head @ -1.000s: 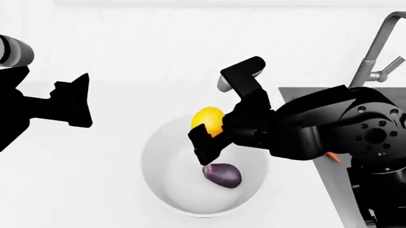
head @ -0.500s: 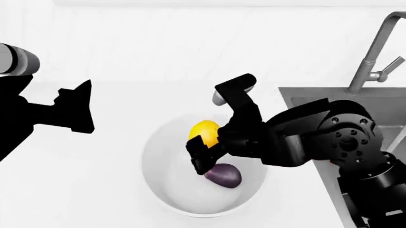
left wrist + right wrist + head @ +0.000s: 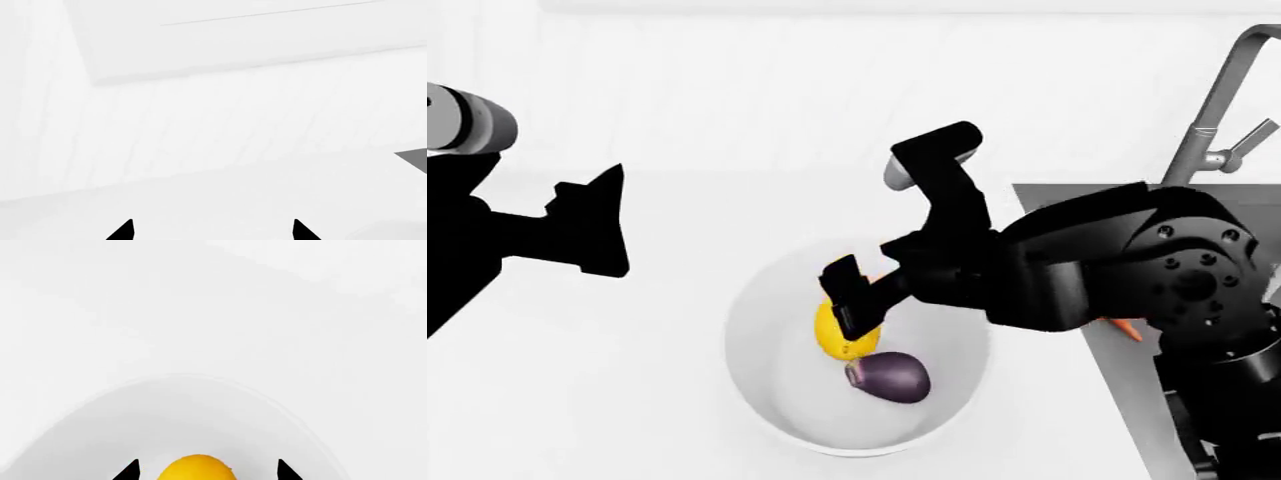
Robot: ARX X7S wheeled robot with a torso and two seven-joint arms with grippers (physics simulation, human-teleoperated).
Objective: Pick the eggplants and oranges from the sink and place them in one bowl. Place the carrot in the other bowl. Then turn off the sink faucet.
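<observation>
The white bowl (image 3: 747,380) holds the yellow lemon (image 3: 838,335) and, touching it, the dark purple eggplant (image 3: 892,377). My right gripper (image 3: 857,300) hovers open just above the lemon. In the right wrist view the lemon (image 3: 197,469) lies between the spread fingertips with a gap on each side, inside the bowl (image 3: 200,405). A bit of the carrot (image 3: 1126,328) peeks out from behind my right arm, by the sink (image 3: 1054,205). The faucet (image 3: 1214,90) rises at the far right. My left gripper (image 3: 607,220) hangs open and empty over the counter. The grey bowl is out of view.
The faucet's lever handle (image 3: 1244,145) sticks out on its side. White counter surrounds the bowl, with a white wall behind. My right arm covers most of the sink. A grey corner (image 3: 415,159) shows in the left wrist view.
The right gripper has opened and lifted a little. The lemon has dropped from it into the white bowl and lies against the eggplant. The left arm has drifted slightly.
</observation>
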